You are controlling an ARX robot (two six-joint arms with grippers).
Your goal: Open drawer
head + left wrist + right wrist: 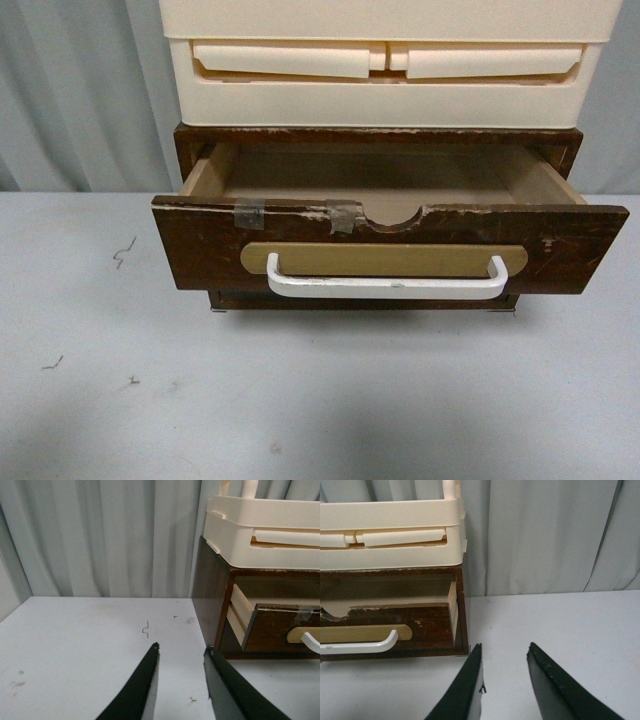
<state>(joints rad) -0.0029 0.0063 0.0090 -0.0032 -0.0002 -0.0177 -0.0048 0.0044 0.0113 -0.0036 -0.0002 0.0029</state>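
Note:
The dark-brown wooden drawer [200, 245] stands pulled out of its cabinet, its bare inside showing. Its white bar handle [385, 287] sits on a tan oval plate, with a half-round notch and tape bits on the chipped top edge. No gripper shows in the front view. My left gripper [182, 649] is open and empty over the table, left of the cabinet; the drawer [277, 630] shows beside it. My right gripper [504, 647] is open and empty over the table, right of the drawer [427, 622].
Cream plastic drawers [385, 60] are stacked on the wooden cabinet [375, 137]. The grey table [320, 400] carries small pen marks and smudges. A pale curtain [100, 535] hangs behind.

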